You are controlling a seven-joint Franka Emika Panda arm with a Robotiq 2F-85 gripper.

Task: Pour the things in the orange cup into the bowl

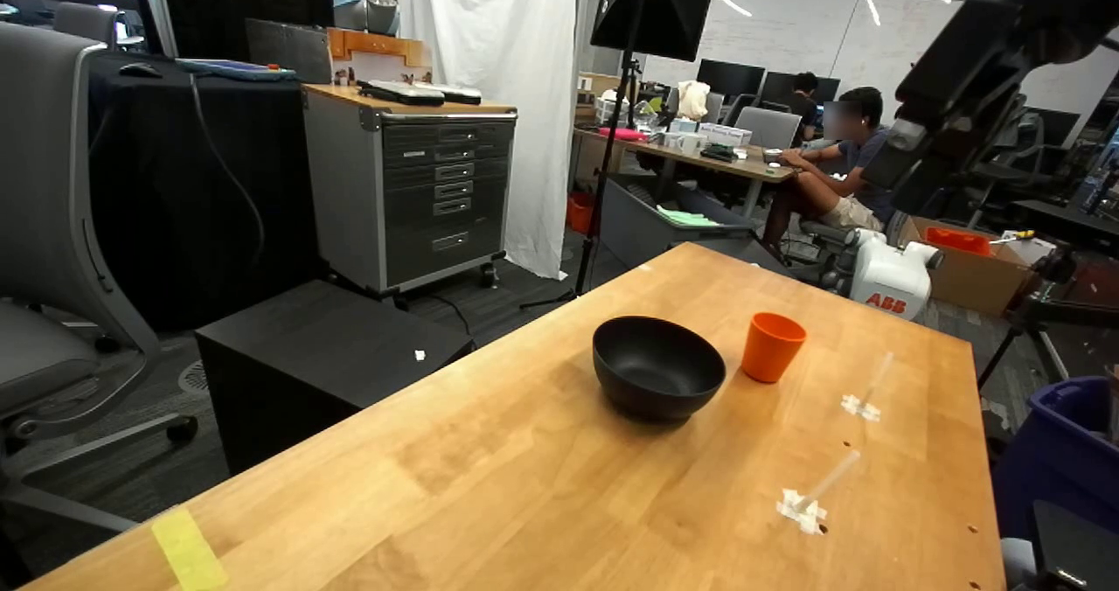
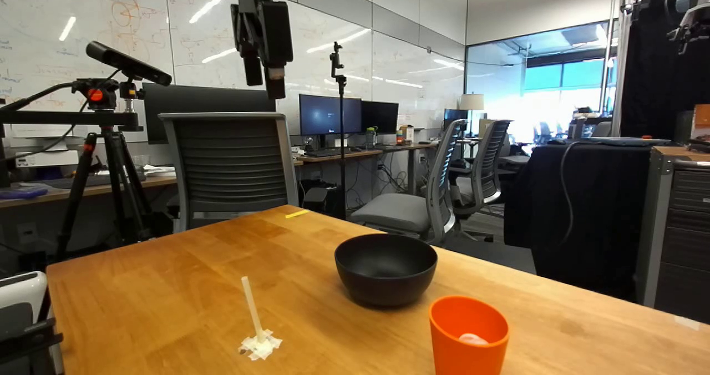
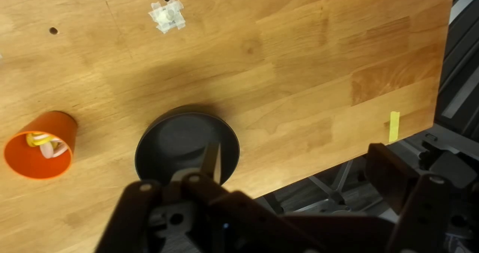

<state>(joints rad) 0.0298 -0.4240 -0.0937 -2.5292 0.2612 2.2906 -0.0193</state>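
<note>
The orange cup stands upright on the table in both exterior views [image 1: 773,351] [image 2: 465,359], close beside the black bowl [image 1: 657,372] [image 2: 385,286]. In the wrist view the cup [image 3: 61,127] is at the left edge and the bowl [image 3: 174,140] is to its right. Yellow and pale pinkish-white things [image 3: 45,142] lie inside the cup; a pale bit of them [image 2: 473,339] shows in an exterior view. The visible inside of the bowl is bare. My gripper [image 3: 295,147] is open, its fingers wide apart with nothing between them. It hangs high above the table [image 1: 905,180] [image 2: 265,86], apart from cup and bowl.
Thin pale sticks [image 1: 826,479] [image 2: 252,308] stand up from white tape patches [image 1: 802,511] [image 3: 167,15] on the wooden table [image 1: 489,486]. Yellow tape [image 1: 190,549] [image 3: 394,126] lies near an edge. Chairs [image 2: 233,164] stand around the table.
</note>
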